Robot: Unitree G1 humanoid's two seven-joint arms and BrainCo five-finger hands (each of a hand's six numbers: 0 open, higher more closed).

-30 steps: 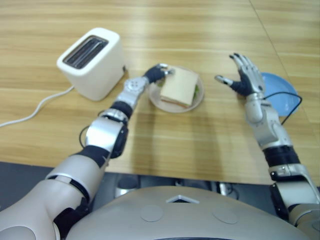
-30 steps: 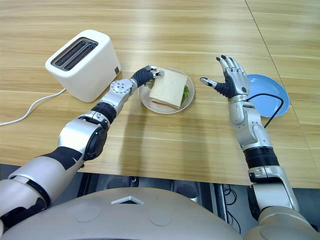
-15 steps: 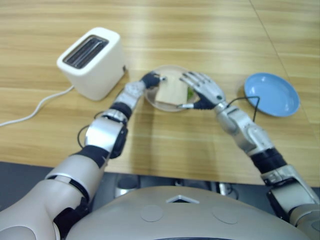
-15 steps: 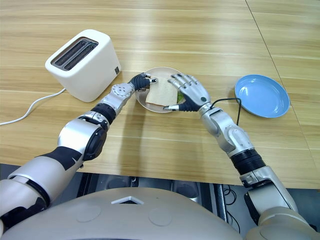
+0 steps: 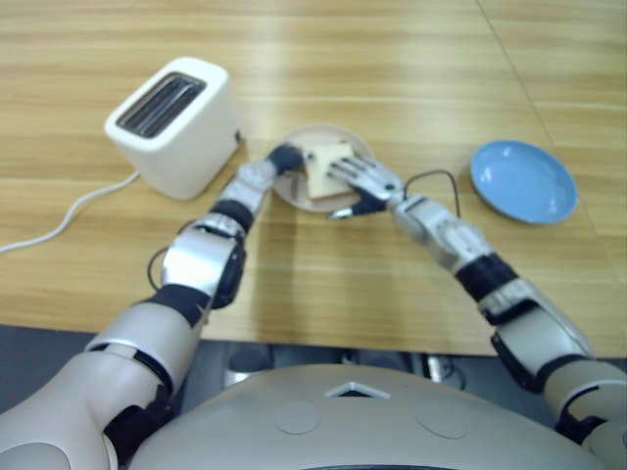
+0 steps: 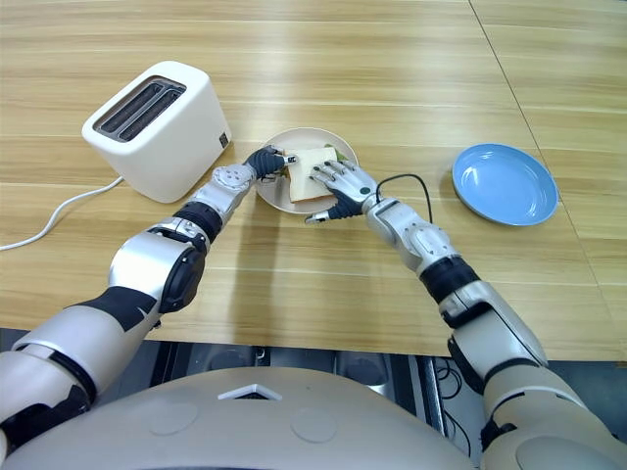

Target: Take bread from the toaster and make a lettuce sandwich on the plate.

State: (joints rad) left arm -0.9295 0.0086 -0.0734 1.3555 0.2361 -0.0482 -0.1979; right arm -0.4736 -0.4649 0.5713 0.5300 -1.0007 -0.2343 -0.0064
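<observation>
Sandwich (image 6: 302, 174), only one, is lying on the beige plate (image 6: 306, 134), left hand (image 6: 263, 162) pinching its edge, right hand (image 6: 341, 186) resting on top with wide fingers. One toaster (image 6: 157, 127) is standing left, one blue plate (image 6: 505, 184) right.

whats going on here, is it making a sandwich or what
Yes, a sandwich sits on the round plate in front of the robot. Its right hand lies flat on top of it, fingers spread, and its left hand is at the sandwich's left edge. The toaster stands to the left, a blue plate to the right.
</observation>
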